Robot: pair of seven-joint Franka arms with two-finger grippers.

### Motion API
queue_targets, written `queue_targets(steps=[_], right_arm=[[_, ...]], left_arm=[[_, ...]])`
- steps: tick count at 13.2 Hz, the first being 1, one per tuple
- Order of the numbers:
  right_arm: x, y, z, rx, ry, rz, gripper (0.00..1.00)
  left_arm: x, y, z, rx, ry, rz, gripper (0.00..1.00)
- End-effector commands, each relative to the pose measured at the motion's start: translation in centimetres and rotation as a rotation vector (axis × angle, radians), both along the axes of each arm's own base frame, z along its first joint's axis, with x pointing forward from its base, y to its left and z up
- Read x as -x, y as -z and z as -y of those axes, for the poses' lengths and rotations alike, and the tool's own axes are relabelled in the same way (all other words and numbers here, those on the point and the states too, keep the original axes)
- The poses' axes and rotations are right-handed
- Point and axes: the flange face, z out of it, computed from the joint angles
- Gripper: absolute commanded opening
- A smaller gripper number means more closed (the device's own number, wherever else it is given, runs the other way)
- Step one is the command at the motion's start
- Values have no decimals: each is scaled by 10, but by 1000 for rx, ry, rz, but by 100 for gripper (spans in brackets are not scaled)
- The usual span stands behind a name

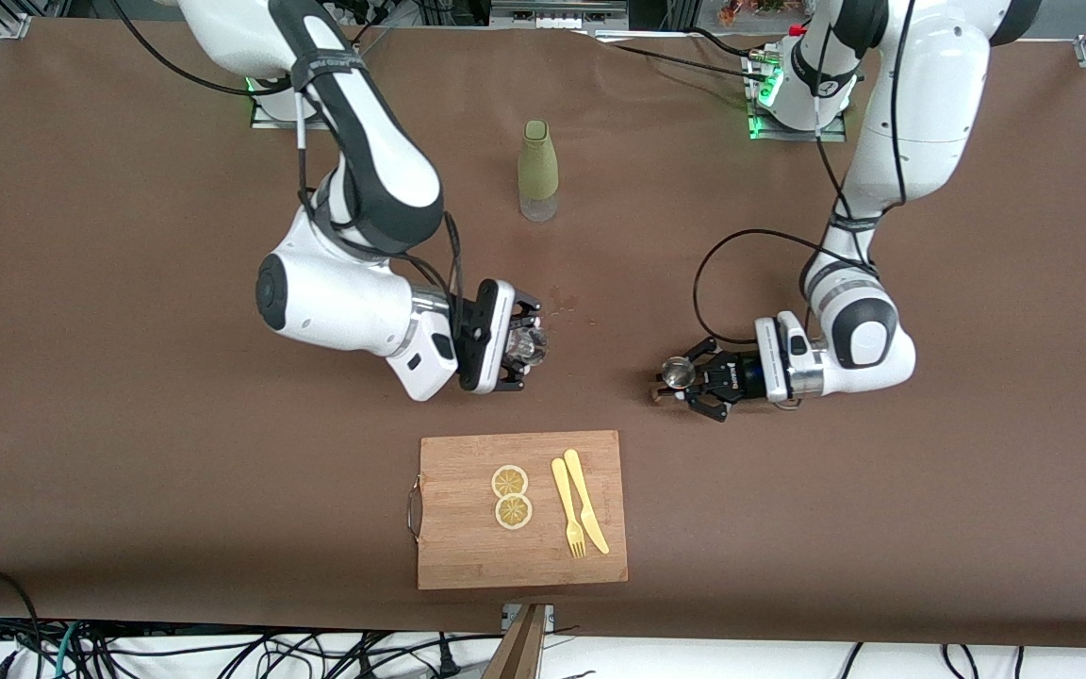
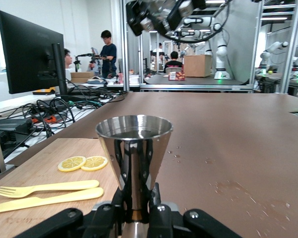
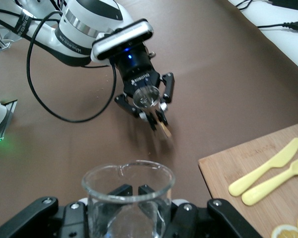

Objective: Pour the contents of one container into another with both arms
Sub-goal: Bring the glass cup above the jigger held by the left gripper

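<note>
A steel jigger cup [image 2: 134,144] stands upright, low over the brown table, with my left gripper [image 2: 135,198] shut on its narrow waist. In the front view the jigger [image 1: 675,373] and left gripper [image 1: 671,384] sit toward the left arm's end, past the cutting board's corner. My right gripper [image 3: 131,191] is shut on a clear glass beaker [image 3: 126,208] with a pour lip, raised over the table's middle. The beaker [image 1: 528,347] holds some clear liquid. The two containers are apart, and the right wrist view looks down on the jigger [image 3: 145,95].
A green sleeved bottle [image 1: 537,170] stands in the middle of the table, toward the robots' bases. A wooden cutting board [image 1: 468,547] lies near the front edge with two lemon slices [image 1: 511,496], a yellow fork [image 1: 566,505] and a yellow knife [image 1: 585,500].
</note>
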Motion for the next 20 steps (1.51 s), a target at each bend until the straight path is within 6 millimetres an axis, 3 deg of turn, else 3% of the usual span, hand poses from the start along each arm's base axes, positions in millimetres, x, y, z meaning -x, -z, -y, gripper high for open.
queue_targets(steps=[1, 5, 10, 15, 18, 20], right_arm=[[10, -5, -8, 68, -24, 40, 5], [24, 2, -31, 182, -10, 54, 5], [31, 14, -51, 206, 22, 97, 5], [27, 24, -44, 245, 37, 102, 5], [37, 43, -46, 280, 17, 121, 5], [41, 59, -44, 300, 28, 145, 5]], left_arm=[[4, 2, 32, 6, -58, -41, 0], [22, 16, 87, 16, -142, -98, 0], [48, 29, 129, 22, -197, -145, 0], [79, 32, 136, 6, -177, -128, 0], [84, 29, 132, 11, -181, -134, 0], [76, 9, 132, 32, -186, -113, 0]])
